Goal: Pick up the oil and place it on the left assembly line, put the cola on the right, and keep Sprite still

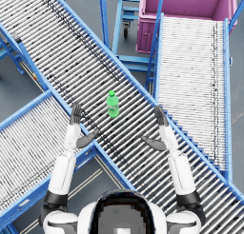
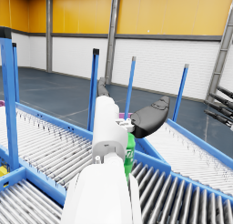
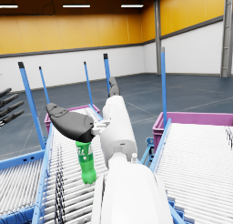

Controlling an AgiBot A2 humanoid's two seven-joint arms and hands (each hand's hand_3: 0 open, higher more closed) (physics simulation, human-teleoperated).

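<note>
On the central roller conveyor [image 1: 71, 47], which runs diagonally across the head view, a green Sprite bottle [image 1: 113, 104] appears to stand upright on the rollers, cap uppermost. The left hand [image 1: 77, 129] is positioned over the same conveyor, to the left of the bottle and nearer the robot; its fingers are spread apart and it holds nothing. The right hand [image 1: 163, 132] occupies the mirrored position to the right of the bottle, fingers likewise spread and holding nothing. Neither hand touches the bottle, which lies between the two and slightly beyond them. The left assembly line [image 1: 28, 138] adjoins the central conveyor on the left side. The right assembly line [image 1: 190, 76] runs along the right side, with a purple bin [image 1: 190, 2] at its far end.
</note>
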